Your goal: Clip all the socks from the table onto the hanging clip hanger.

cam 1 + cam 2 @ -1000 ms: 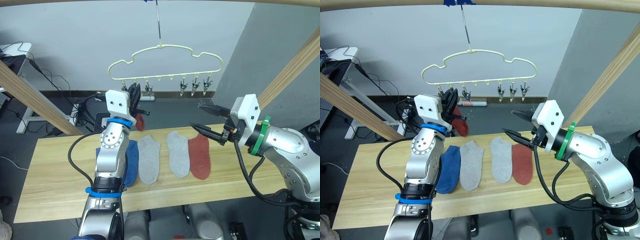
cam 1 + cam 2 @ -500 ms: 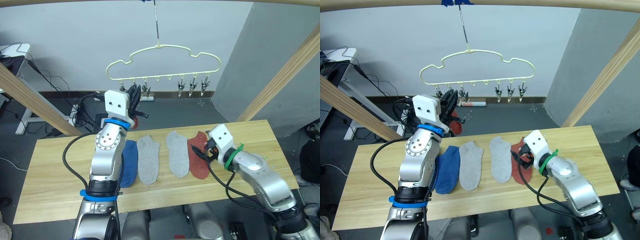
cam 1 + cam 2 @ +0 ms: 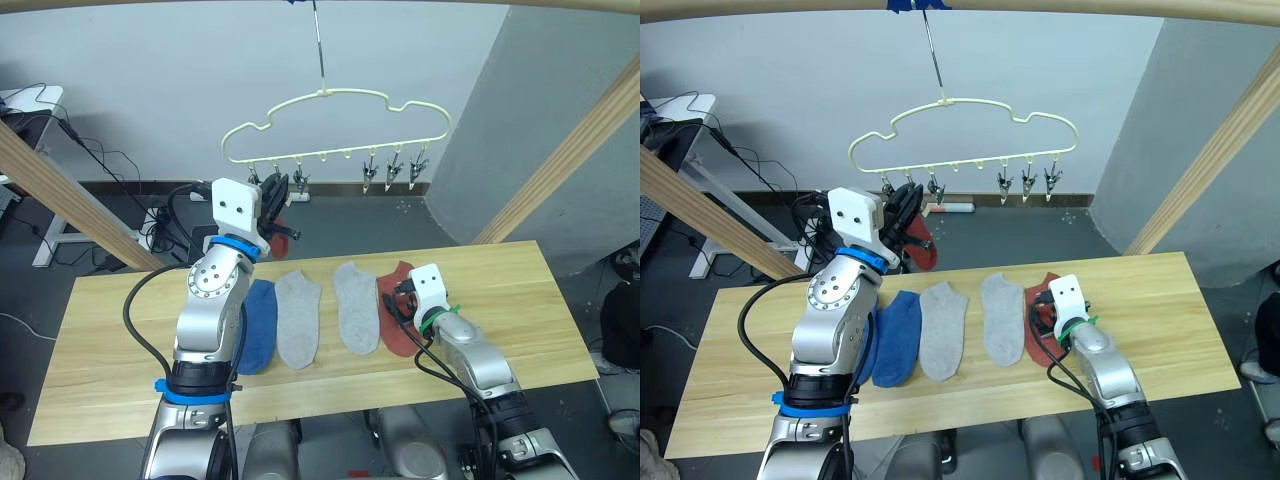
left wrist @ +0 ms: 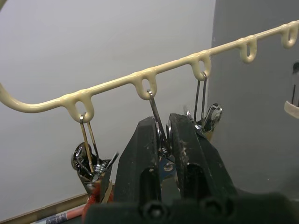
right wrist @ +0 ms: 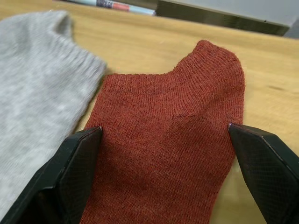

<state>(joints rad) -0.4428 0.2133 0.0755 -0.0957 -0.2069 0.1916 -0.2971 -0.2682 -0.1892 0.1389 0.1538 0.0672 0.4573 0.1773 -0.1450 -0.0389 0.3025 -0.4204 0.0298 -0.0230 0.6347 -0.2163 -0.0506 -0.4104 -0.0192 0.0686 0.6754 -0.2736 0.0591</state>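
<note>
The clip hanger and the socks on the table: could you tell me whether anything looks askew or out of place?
The clip hanger hangs tilted, its right end higher, as the left gripper pinches one clip. The socks on the table lie in an orderly row.

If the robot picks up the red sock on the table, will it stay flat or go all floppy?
Probably floppy: the red sock is thin knitted fabric lying flat on the table, so it should droop from the open right gripper straddling it. It looks light, and its ribbed knit likely grips rather than slips.
</note>
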